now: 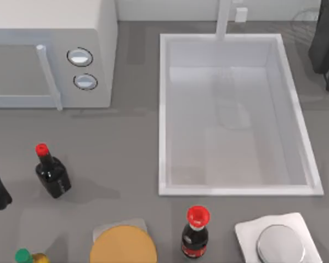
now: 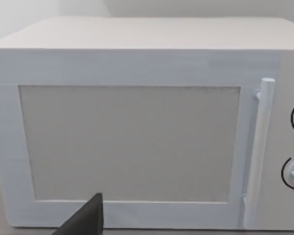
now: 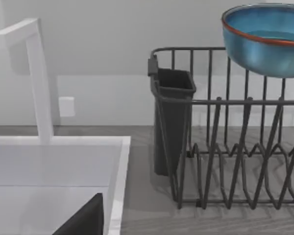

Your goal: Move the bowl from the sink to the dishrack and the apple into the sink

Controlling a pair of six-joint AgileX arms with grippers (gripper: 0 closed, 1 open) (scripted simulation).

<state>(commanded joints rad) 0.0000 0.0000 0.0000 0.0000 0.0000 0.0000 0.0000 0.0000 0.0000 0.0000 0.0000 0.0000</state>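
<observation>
The bowl (image 3: 264, 41) is being seen at the top of the dishrack (image 3: 172, 117), above its upright wires, at about 2 o'clock of the table in the top view; whether it is being fully carried by the wires cannot be told. The right gripper (image 3: 85, 218) is being held near that corner, beside the sink (image 1: 236, 190), probably because the bowl is being delivered there; whether its jaws are open or closed cannot be told. The sink basin is being shown with nothing inside, so the apple part is judged as not yet done. The left gripper (image 2: 85, 218) is being parked at 9 o'clock, facing the microwave (image 2: 137, 49); its jaw state cannot be told either.
</observation>
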